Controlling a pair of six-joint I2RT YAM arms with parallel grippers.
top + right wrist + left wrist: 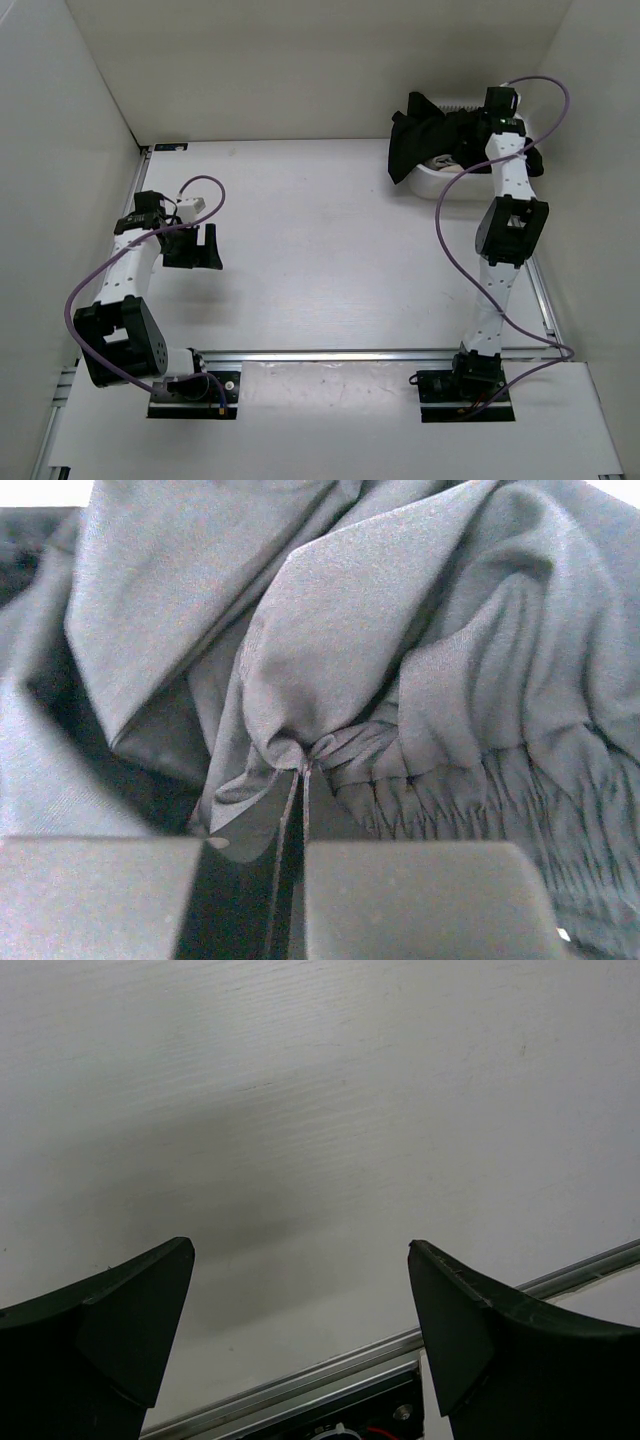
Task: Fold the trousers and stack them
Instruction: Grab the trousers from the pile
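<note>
A: What's the biggest thing there?

B: The white table (pixel 320 250), walled in on three sides. Most of its top is bare.

A: And the trousers?

B: The trousers (pixel 425 130) are far back at about one o'clock on the table, bunched in a black heap. They sit in a white tub (pixel 428 184) and spill over its rim at the ten o'clock side. Up close they show as crumpled folds with a gathered, puckered band at four o'clock of the right wrist view (pixel 350 630).

A: Where are the arms?

B: The right arm (pixel 505 220) stretches from its base at five o'clock straight up to the tub. The left arm (pixel 125 270) is bent at nine o'clock, well apart from the cloth.

A: What is the right claw doing?

B: The right claw (pixel 292 880) is down in the heap, and its fingers (pixel 420 900) are pressed nearly together. A thin pinch of trouser cloth is caught in the slit between them, and the fabric puckers just above.

A: The left one?

B: The left claw (pixel 300 1260) is spread wide and holds nothing. It hangs over bare table with a soft shadow under it. A metal rail (pixel 300 1375) runs along at six o'clock of its view.

A: Anything smaller?

B: A purple cable (pixel 445 230) loops beside the right arm.
</note>
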